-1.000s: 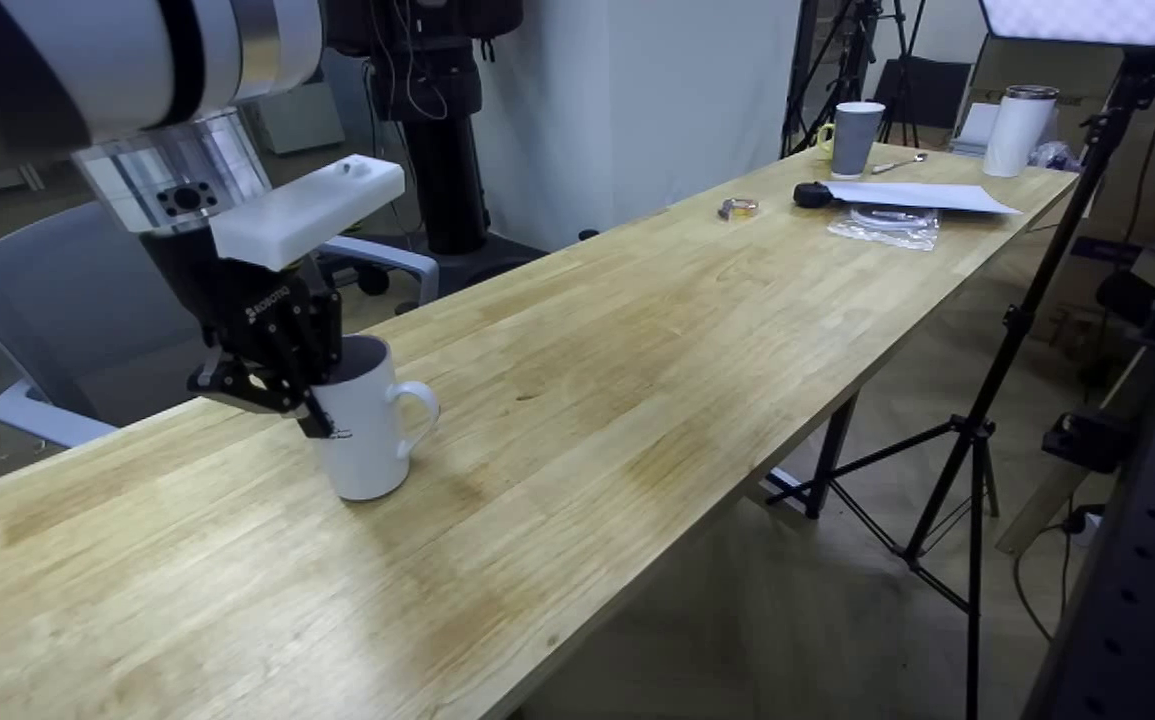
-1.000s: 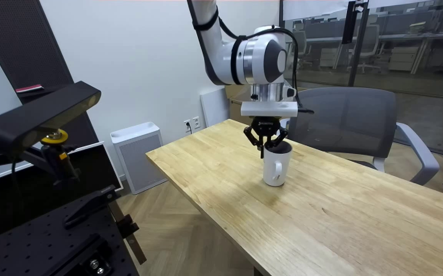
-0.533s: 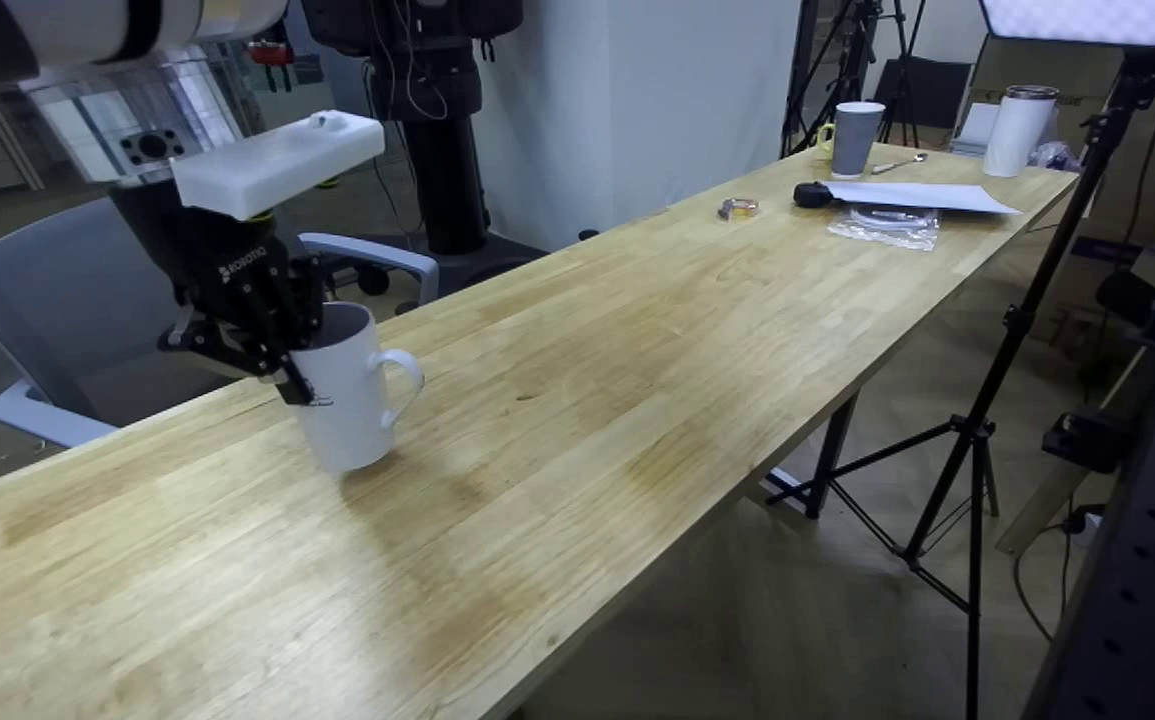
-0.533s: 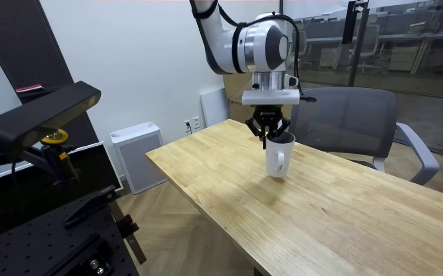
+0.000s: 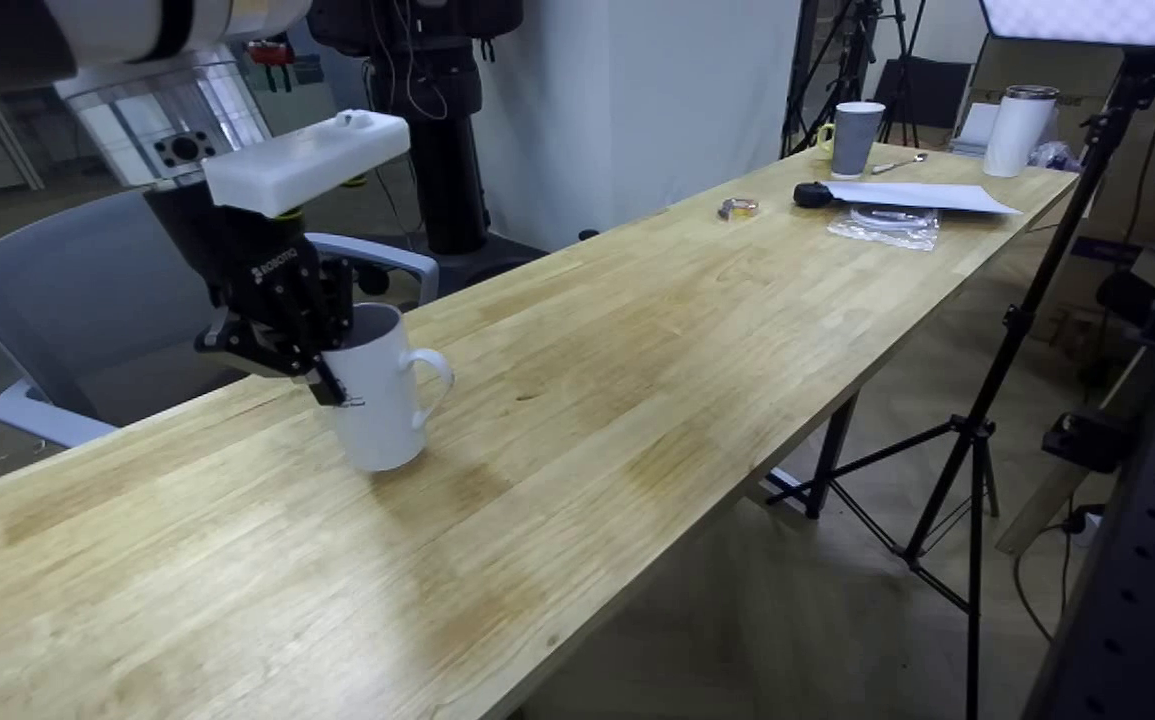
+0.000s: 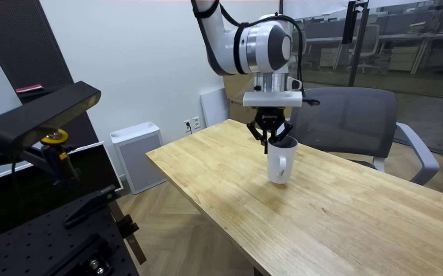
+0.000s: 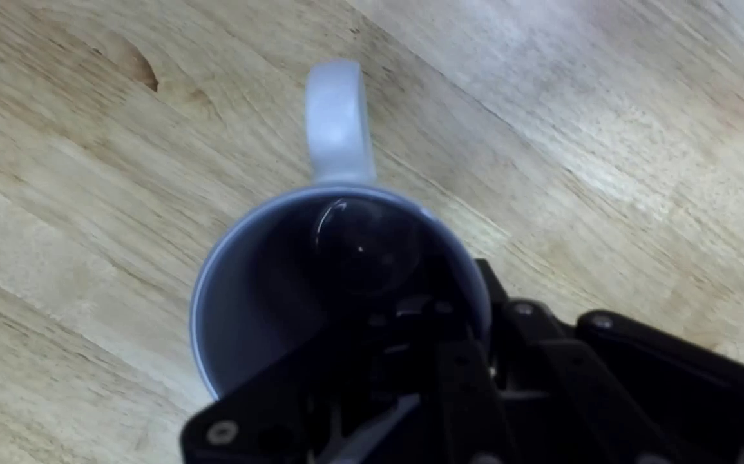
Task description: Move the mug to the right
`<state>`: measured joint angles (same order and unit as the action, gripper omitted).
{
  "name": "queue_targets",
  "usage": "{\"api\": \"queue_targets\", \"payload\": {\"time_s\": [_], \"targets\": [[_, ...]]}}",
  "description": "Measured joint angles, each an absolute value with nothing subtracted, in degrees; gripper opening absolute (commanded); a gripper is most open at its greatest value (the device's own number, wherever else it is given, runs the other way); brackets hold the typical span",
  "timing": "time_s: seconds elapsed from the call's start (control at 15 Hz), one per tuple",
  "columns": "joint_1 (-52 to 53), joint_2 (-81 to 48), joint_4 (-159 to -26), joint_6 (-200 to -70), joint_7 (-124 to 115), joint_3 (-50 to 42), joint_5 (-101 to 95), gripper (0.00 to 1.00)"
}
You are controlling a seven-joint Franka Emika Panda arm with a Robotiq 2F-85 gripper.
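- White mug (image 5: 382,410) is almost upright over the wooden table (image 5: 587,390); whether its base touches the wood, I cannot tell.
- Gripper (image 6: 270,145) pinches the mug's wall, its fingers almost together, one inside the mug and one outside.
- Only the wrist view looks deep into the mug, where the interior is dark.
- In an exterior view only, a grey cup (image 5: 854,142) and a white tumbler (image 5: 1019,135) stand at the far table end; what they hold is hidden.

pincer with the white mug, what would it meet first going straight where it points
Probably the wooden tabletop below, met by the base of the white mug the pincer grips; any gap beneath is hard to judge.
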<state>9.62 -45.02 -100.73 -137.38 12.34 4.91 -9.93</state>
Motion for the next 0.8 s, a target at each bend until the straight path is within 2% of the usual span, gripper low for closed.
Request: {"api": "queue_targets", "payload": {"time_s": [0.8], "targets": [[5.06, -38.72, -114.98, -141.28, 12.33, -0.66, -10.87, 0.02]]}}
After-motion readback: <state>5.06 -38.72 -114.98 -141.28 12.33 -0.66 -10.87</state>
